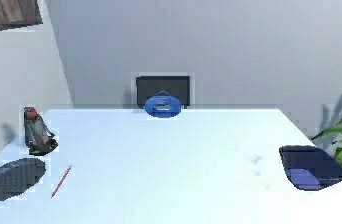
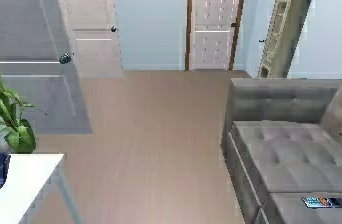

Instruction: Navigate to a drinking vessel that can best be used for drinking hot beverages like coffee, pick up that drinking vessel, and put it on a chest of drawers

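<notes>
Jaws' state I cannot tell; ahead a blue round device (image 1: 164,106), not the cup I want, sits at the white table's (image 1: 179,160) far edge, so I judge the approach not yet done, pick-up and chest of drawers still left

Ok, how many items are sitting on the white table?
6: a grey and red backpack at the left, a dark round dish at the near left corner, a red pencil beside it, a blue round device and a black screen at the far edge, a dark blue box at the right.

Bright, even light; soft shadows
</notes>
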